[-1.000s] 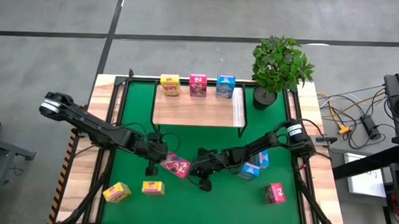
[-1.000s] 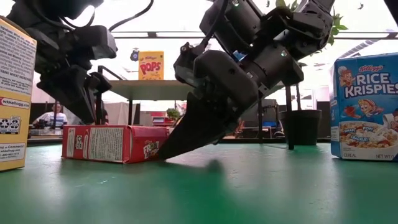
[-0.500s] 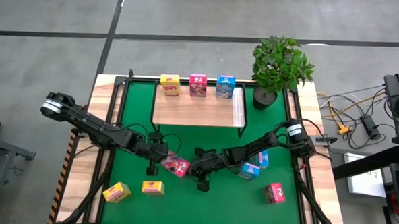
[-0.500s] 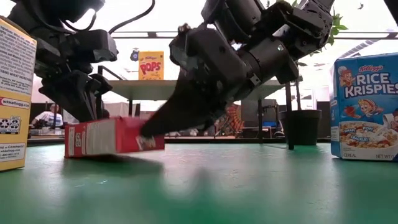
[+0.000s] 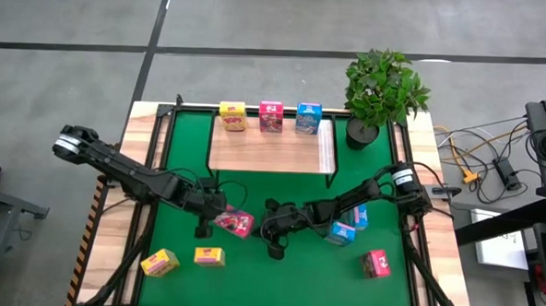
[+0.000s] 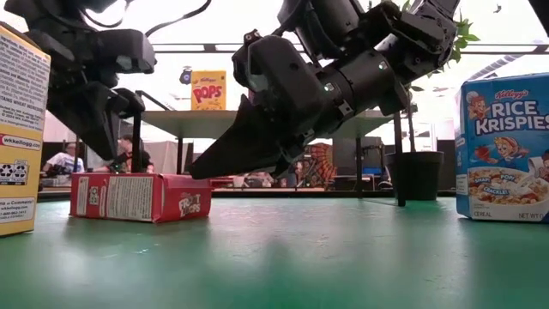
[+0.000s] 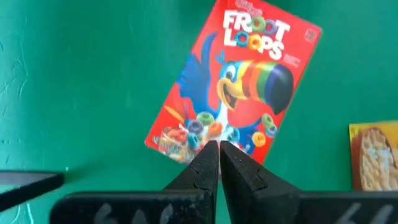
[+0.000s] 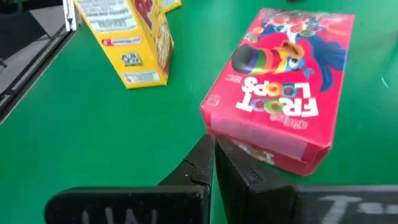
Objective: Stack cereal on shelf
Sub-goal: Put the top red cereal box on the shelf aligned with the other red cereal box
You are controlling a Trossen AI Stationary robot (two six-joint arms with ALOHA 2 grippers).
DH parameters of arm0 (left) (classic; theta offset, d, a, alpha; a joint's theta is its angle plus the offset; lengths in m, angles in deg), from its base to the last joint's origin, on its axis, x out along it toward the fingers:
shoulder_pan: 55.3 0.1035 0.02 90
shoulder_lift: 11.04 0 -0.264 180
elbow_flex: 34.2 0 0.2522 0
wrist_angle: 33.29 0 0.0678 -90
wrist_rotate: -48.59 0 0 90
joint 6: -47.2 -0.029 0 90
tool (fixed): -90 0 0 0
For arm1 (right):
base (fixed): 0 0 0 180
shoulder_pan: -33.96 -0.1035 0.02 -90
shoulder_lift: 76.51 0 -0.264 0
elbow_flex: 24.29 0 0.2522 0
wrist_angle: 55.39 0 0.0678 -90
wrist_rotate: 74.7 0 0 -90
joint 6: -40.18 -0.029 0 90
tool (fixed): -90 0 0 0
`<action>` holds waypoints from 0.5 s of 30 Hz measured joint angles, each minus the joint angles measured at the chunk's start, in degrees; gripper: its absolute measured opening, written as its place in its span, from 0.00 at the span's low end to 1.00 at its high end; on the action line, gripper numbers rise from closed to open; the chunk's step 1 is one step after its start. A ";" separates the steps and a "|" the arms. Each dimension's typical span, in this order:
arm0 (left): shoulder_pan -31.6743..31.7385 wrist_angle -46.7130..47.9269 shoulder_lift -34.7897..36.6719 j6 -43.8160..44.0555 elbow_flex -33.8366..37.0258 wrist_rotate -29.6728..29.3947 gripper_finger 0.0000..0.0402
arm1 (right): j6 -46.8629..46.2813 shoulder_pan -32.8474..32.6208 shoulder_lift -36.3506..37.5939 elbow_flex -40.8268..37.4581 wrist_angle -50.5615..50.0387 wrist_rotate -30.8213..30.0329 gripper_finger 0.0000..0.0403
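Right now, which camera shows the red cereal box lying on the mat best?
The left wrist view: the red cereal box lies in its upper middle, front face up. The right wrist view shows it at an angle, the low view only its side, and the high view shows it tiny.

left gripper (image 7: 219, 163): fingers pressed together, tips just over the lower edge of the box | Froot Loops box (image 7: 239, 78): red, lying flat face up on the green mat (image 7: 74, 81), tilted | yellow box (image 7: 375, 155): partly seen at the frame edge, apart from the red one
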 joint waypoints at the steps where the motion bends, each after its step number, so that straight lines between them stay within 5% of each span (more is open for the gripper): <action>1: -0.18 1.35 0.00 0.22 -0.44 0.00 0.00 | 0.03 0.00 0.00 0.00 -0.45 0.07 0.02; 6: -0.53 9.36 0.02 2.38 -4.03 -0.03 0.00 | -0.04 0.35 0.00 -0.03 -2.78 0.13 0.02; 15: -0.57 3.65 -0.02 0.66 -0.05 -1.83 0.00 | 0.39 0.90 0.00 -0.04 -3.01 0.17 0.02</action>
